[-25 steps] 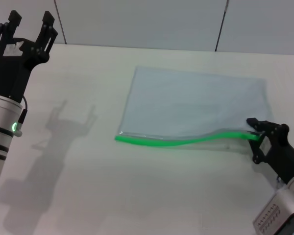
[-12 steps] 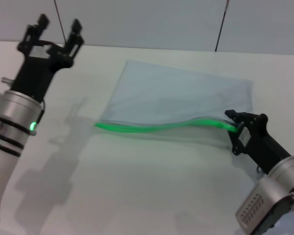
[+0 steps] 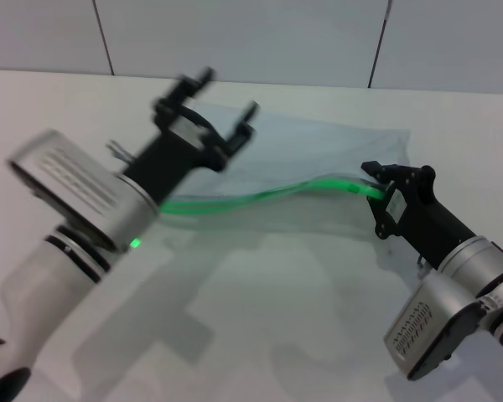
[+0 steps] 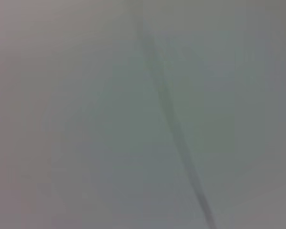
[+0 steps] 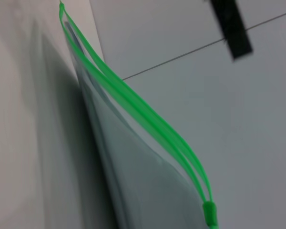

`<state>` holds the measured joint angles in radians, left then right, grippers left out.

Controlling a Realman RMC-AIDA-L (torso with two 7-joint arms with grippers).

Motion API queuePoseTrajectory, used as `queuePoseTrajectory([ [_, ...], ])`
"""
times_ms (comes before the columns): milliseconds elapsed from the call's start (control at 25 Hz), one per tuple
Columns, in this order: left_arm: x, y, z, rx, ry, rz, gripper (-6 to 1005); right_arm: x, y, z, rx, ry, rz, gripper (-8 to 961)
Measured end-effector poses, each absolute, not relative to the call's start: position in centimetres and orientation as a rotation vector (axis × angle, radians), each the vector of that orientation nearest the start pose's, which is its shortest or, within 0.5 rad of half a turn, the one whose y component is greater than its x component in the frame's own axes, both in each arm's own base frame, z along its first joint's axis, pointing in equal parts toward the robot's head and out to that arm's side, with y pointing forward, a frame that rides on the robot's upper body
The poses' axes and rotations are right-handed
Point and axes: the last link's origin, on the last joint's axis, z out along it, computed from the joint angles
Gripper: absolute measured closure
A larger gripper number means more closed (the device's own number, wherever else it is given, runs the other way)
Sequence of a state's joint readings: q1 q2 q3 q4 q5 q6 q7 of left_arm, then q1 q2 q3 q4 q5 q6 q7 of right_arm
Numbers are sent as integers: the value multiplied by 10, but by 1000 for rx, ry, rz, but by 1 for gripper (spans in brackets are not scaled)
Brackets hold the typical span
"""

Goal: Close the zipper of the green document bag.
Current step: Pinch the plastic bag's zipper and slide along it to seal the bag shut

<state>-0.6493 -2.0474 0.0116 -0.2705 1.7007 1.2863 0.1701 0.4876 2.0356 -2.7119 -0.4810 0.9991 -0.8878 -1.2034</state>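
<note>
The green document bag (image 3: 318,151) lies on the white table with its near edge lifted, a translucent pale pouch. Its zipper (image 3: 260,197) runs along the near edge as a bright green strip that rises toward the right end. My right gripper (image 3: 379,194) is shut on that raised right end. In the right wrist view the zipper (image 5: 133,102) shows as two green strips standing slightly apart, meeting at the small slider (image 5: 209,210) beside the bag (image 5: 133,181). My left gripper (image 3: 211,117) hovers open over the bag's left end, blurred by motion. The left wrist view shows only grey blur.
The white table (image 3: 260,318) stretches in front of the bag, with the arms' shadows on it. A light wall with dark seams (image 3: 377,42) stands behind the table's far edge.
My left arm has swung right and forward, from the far left corner to above the bag's left end. The right gripper has moved left with the zipper end, which now arches higher.
</note>
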Motion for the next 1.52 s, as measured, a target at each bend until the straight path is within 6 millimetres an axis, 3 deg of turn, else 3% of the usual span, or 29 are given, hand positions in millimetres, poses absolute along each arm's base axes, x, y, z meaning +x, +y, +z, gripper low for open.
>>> queuePoseTrajectory([
  [200, -222, 337, -89, -2031, 198, -616, 301, 257, 329, -102, -1914, -711, -81, 904],
  [400, -219, 328, -99, -2074, 309, -575, 330, 253, 331, -101, -1912, -711, -69, 904],
  [1000, -211, 321, -117, -2154, 473, -512, 330, 239, 329, -109, -1921, -764, -21, 904],
  [1520, -210, 323, -117, -2127, 536, -465, 335, 233, 323, -116, -1938, -807, 4, 904],
])
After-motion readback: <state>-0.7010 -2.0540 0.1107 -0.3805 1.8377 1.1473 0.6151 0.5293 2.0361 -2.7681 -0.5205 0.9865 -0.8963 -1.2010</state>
